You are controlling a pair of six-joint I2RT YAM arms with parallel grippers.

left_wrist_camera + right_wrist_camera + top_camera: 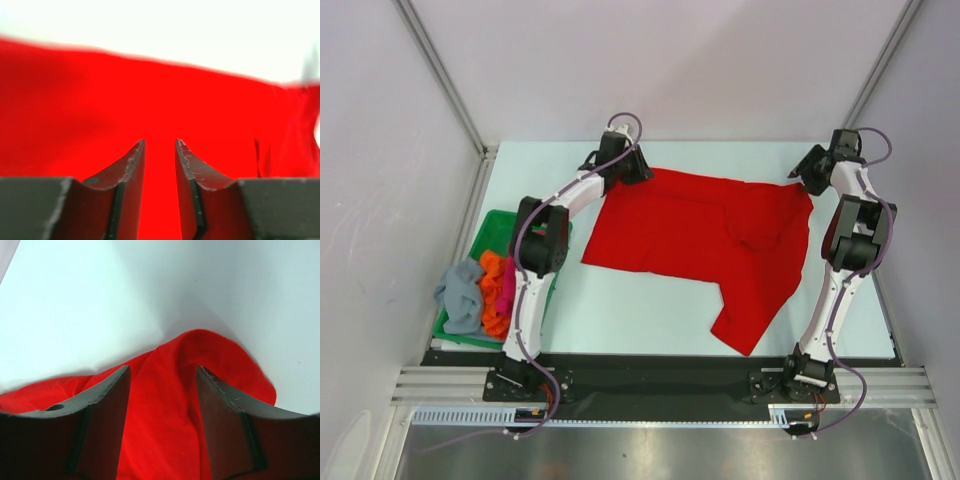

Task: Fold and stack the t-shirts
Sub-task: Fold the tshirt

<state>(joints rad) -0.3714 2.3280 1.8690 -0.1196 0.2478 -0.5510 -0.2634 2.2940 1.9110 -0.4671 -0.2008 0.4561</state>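
nearest me, the spare t-shirts [480, 290] sit bunched in the green tray [492, 222] beside the left arm. the red t-shirt [690, 230] lies spread farther back, long axis left to right, one flap trailing toward the near right. each arm is near a far corner. the right gripper [162, 371] stands released astride a cloth ridge. the left gripper [160, 142] shows red in its narrow gap, and i can't tell if it's grasping.
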